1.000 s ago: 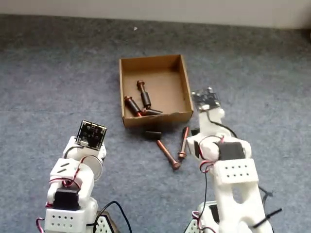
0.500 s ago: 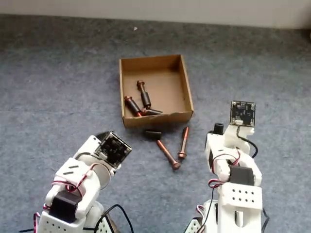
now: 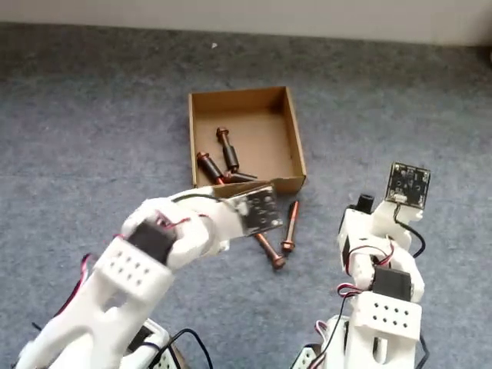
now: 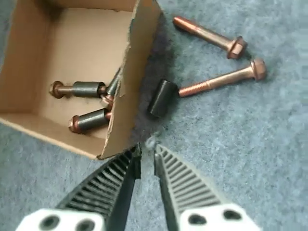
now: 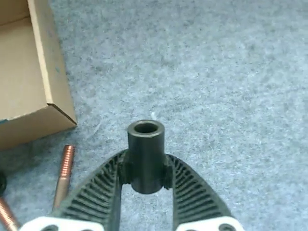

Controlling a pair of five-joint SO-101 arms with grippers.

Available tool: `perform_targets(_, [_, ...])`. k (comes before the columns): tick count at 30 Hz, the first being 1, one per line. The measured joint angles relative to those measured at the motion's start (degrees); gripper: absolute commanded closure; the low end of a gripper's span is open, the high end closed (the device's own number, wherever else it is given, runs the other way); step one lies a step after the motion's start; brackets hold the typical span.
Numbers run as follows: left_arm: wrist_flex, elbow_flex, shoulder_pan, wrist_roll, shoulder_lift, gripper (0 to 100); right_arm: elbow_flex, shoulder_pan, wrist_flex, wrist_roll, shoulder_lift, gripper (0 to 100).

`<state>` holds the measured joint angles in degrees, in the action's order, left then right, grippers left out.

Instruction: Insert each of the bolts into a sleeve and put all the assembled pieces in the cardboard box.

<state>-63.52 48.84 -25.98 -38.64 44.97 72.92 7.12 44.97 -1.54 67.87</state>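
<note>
R gripper (image 5: pixel 144 166): clamped on a dark sleeve (image 5: pixel 145 154), fingers either side of its lower half. The sleeve's long axis runs crosswise to the fingers. Its open bore faces up, toward the wrist camera's side. Held over bare carpet (image 5: pixel 231 72), near a corner of the cardboard box (image 5: pixel 43 62).

L gripper (image 4: pixel 147 155): narrow, only a slit between the fingers, nothing in it. Hangs over carpet just beside the box's near wall. Close by, a loose sleeve (image 4: pixel 161 97) lies on its side. A bolt (image 4: pixel 221 81) has its threaded tip at that sleeve's flank, not in the bore; the two axes aren't in line. Contact can't be confirmed. A second bolt (image 4: pixel 207 36) lies apart, beyond the first.

High view: both bolts lie flat, heads toward the arms, tips toward the box. One is approx. square to the box wall, the other slanted.

Box contents: what look like three assembled pcs (image 3: pixel 227 150), lying flat.

Assessment: insertion step in hand, two bolts outstanding. Next move, in my judgement: L jaws open, take a bolt by the shank near its head, then bring its axis in line w/ the R-held bore. Misalignment at entry is the main risk.
</note>
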Motion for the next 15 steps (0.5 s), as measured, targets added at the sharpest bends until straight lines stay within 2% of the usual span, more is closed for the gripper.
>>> perform_targets(8, [0.0, -9.85, -5.1, -13.27, -23.21, 85, 0.0, 4.75, -3.08, 1.67, 0.0, 99.4])
perform_targets(15, [0.0, -14.42, -11.52, -18.02, -32.35, 85, 0.0, 7.47, -3.96, 2.64, 0.0, 99.4])
